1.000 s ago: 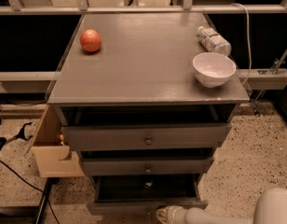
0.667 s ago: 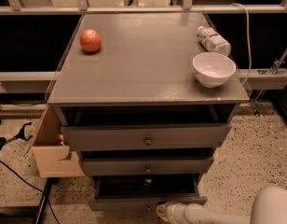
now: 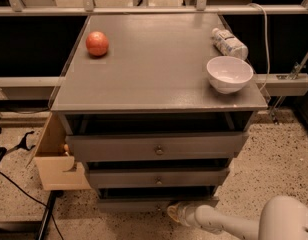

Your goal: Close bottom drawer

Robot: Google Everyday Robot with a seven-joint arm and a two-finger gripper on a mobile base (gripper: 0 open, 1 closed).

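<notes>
1. Nearest, at the bottom edge of the view: gripper [image 3: 175,212] on a white arm [image 3: 229,225] that reaches in from the lower right. Sits right at the lower front of the bottom drawer [image 3: 134,204], a little right of centre. Cannot tell whether open or closed.
2. Stands farther in than a second ago, when it lay at the very bottom of the view.
3. Bottom drawer: lowest and narrowest of three in the grey cabinet, front now pushed most of the way in. Only a thin dark strip left above it, against a broad dark opening a second ago.
4. Just above: middle drawer [image 3: 156,178], then top drawer [image 3: 156,146], each pulled partway out with a dark gap over it. Same as a second ago.
5. Left of the cabinet: pale wooden box [image 3: 56,169] standing open against the side, with a black cable [image 3: 19,184] on the speckled floor [image 3: 274,169] below it.
6. On the cabinet top [image 3: 154,69]: white bowl [image 3: 229,74] near the right front corner, and a plastic bottle [image 3: 229,43] lying on its side just behind it. Well apart at the left rear, a red-orange round fruit [image 3: 97,43]. None moved.
7. Farthest: pale rail [image 3: 144,9] across the back, and a white cord [image 3: 266,34] dropping down at the right rear.
</notes>
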